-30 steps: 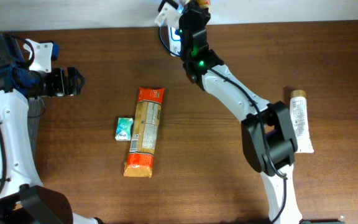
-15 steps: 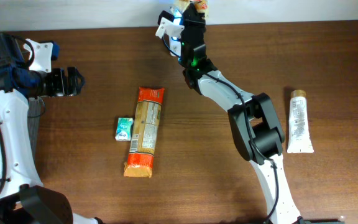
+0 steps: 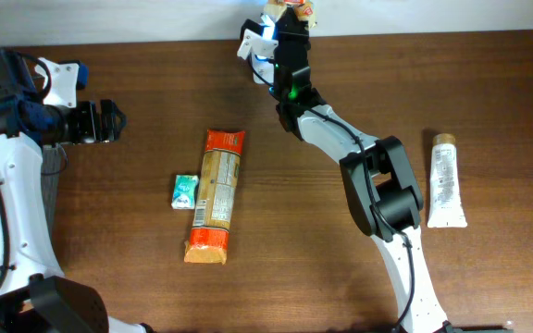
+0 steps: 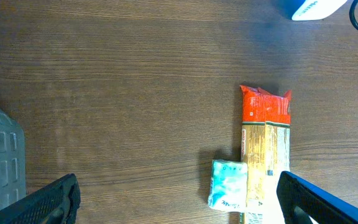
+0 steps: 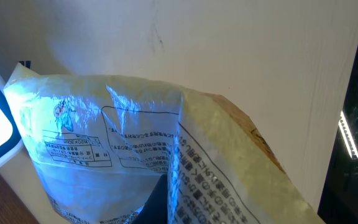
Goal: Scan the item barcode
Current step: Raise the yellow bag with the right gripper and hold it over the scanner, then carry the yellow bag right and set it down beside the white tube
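The bag (image 5: pixel 135 149), the thing to be scanned, is gripped in the right tool (image 3: pixel 285 23), which is closed tight on it. It is held up off the table (image 3: pixel 294 259) at the far edge, just beside the white scanner (image 3: pixel 255 48). In the right wrist view, the crinkled printed face of the bag is turned toward the scanner and washed in blue light on that side. This suggests it is presented there so that the code can be read. Printed panels are seen on the lit face, but no barcode can be made out among them, so it cannot be said whether the code lies in the beam.

The left tool (image 3: pixel 111 122) is spread wide and holds nothing. It is parked at the left side of the table, well apart from the scanner, probably so that the right arm's reach is left free.

Three other goods are laid flat on the table:
- An orange packet (image 3: pixel 218 194) lies near the middle.
- A small green pack (image 3: pixel 185 191) touches or lies just beside the packet's left side.
- A tube (image 3: pixel 447 180) lies well apart at the right.

They are judged to be waiting their turn or already dealt with, and which of the two cannot be told.

The scan itself is judged to be the step in hand. A slight turn of the bag may be needed if the crinkles hide the code from the light.
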Robot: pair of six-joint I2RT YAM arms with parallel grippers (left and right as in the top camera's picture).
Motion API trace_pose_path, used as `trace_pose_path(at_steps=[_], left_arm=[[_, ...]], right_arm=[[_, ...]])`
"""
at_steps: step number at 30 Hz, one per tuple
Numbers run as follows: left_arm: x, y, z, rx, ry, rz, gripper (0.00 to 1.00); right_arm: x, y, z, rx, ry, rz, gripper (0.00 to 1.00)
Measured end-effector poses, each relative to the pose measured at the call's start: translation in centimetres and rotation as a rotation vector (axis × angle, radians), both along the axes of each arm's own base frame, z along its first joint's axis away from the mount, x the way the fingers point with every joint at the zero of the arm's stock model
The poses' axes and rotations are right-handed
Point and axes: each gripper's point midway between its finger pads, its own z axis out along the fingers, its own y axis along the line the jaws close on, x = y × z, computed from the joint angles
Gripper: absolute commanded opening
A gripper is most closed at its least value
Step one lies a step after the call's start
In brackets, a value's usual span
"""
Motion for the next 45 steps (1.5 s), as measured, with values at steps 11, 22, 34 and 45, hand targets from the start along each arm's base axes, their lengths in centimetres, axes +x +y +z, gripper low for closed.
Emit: trace_pose_path(at_steps=[11,22,34,45], left_arm=[[0.0,0.0,0.0,0.0,0.001,0.0,0.99],[-0.1,0.0,0.0,-0.001,0.004,0.0,0.99],[0.0,0.0,0.0,0.0,0.0,0.0,0.99],[0.0,0.0,0.0,0.0,0.0,0.0,0.99]], right_arm=[[-4.4,-1.8,15.6,0.335,-0.083,0.043,0.04],[-26.7,-9.4,20.1,1.372,0.551,-0.157,0.04],[-29.8,-30.3,10.6,1.876,0.485,-0.808,0.04],[-30.5,-34.1,-6.8,1.847,0.812,-1.233,0.04]])
